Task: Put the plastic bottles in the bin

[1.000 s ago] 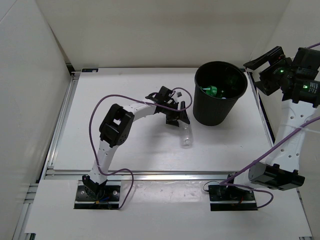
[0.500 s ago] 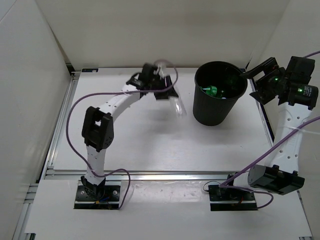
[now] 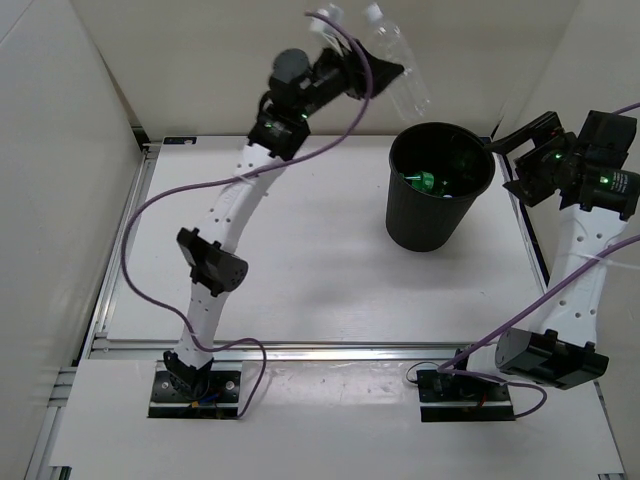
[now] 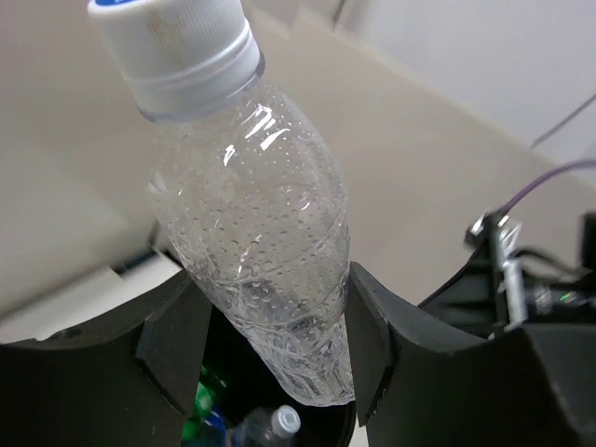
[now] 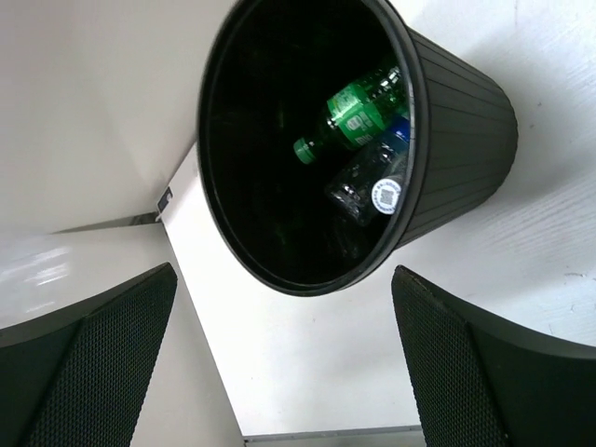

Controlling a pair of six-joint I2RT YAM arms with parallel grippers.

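Left gripper [image 4: 275,345] clamps the small clear plastic bottle with white cap [image 4: 250,219] low on its body, high over the tall round black bin's [image 3: 428,222] far rim (others lie inside). Centre over the mouth, tilt base-down, then release.

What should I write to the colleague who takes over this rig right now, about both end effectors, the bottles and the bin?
The left end effector is shut on a clear bottle, white cap up, held high above the mouth of the bin.
The right end effector is open and holds nothing, beside the bin's rim.
Done: the green bottle, the blue-labelled bottle and a second clear bottle lie inside the bin.
Left: release the held bottle into the bin, perhaps after lowering it a little.
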